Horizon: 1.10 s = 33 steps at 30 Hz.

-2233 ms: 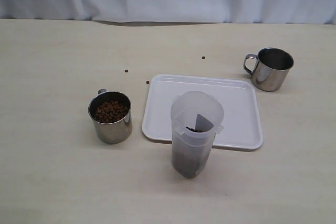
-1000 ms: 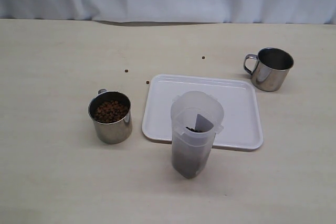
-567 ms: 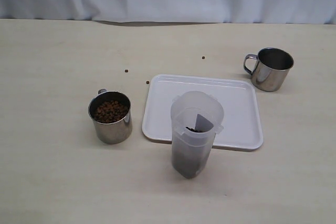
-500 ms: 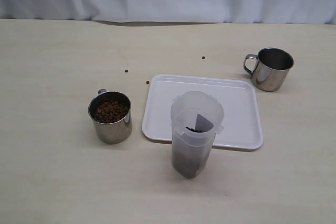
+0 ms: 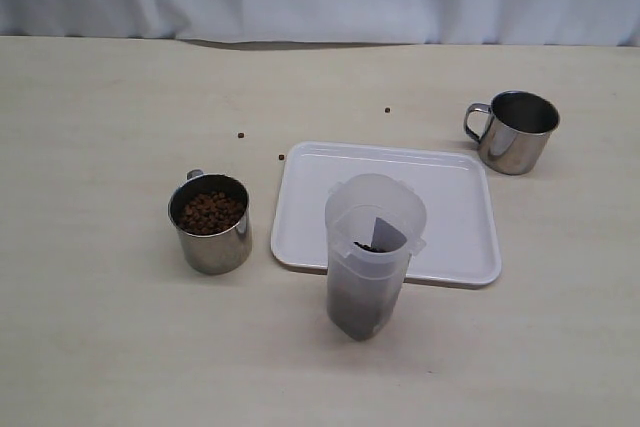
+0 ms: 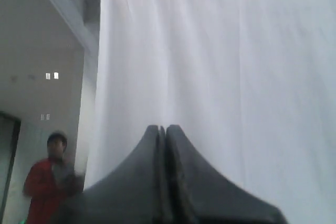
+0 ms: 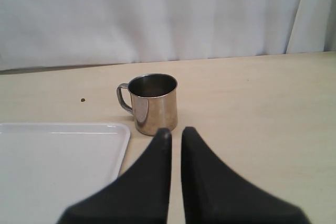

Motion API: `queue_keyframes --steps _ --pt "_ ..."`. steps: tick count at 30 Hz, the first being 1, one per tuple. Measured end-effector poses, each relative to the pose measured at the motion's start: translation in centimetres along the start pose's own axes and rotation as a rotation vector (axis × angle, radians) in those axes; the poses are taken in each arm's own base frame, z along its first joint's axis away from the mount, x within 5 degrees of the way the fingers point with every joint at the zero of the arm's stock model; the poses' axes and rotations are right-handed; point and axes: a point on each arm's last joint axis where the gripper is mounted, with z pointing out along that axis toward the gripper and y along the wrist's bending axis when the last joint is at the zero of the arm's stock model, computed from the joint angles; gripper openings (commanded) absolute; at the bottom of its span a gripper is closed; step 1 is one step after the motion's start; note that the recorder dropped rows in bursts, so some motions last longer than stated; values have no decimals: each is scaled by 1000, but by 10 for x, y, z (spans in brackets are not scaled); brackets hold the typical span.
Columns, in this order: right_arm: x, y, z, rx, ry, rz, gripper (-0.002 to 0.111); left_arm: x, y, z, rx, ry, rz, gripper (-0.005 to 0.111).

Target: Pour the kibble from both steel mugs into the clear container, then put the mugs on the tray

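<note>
Steel mug (image 5: 210, 224), centre left, full of kibble (image 5: 211, 212), may spill if tilted hastily; left tool (image 6: 162, 128) and right tool (image 7: 176, 130) clenched, empty.

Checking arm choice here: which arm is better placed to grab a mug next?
Probably right: the right tool points straight at the mug beside the tray, while the left tool faces only the curtain.

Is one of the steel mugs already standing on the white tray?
No, the kibble mug stands on the table beside the tray, and the other mug stands past its far corner.
</note>
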Motion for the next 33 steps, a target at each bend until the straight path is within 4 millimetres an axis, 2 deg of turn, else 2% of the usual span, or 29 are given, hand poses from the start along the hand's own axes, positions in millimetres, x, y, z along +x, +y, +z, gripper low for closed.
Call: queue_keyframes --steps 6,9,12,13,19,26,33 --pt "0 0 0 0 0 0 5 -31 3 -6 10 -352 -220 0" --pt "0 0 0 0 0 0 5 -39 3 -9 29 -443 -297 0" --pt "0 0 0 0 0 0 5 -40 3 -9 51 -450 -349 0" --pt "0 0 0 0 0 0 5 -37 1 -8 62 -420 -345 0" --pt "0 0 0 0 0 0 5 6 -8 3 77 66 -267 0" --pt "0 0 0 0 0 0 5 55 -15 21 96 445 -232 0" --pt "0 0 0 0 0 0 5 119 -33 16 303 906 -138 0"
